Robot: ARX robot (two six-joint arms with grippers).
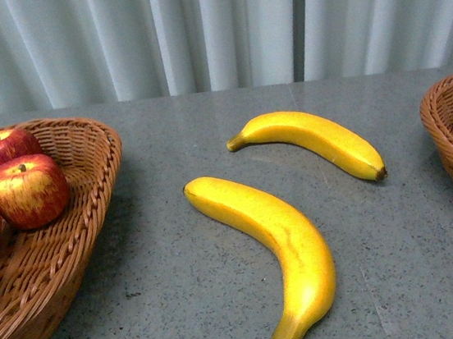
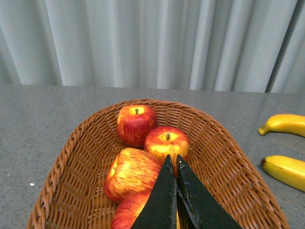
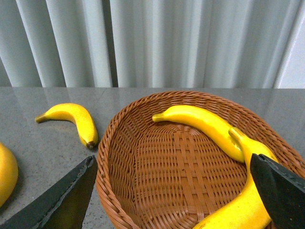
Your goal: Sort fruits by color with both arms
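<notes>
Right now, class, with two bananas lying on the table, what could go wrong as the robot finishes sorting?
1. The near banana is long and curved; gripped off-centre, it may swing or slip.
2. The left gripper, shut, hangs over the apples and could knock them if it dips.

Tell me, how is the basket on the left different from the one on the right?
The left basket holds only red apples; the right basket holds only yellow bananas, two of them. The left gripper over the left basket is shut, while the right gripper over the right basket stands wide open. Both baskets are brown woven wicker on the same grey table.
</notes>
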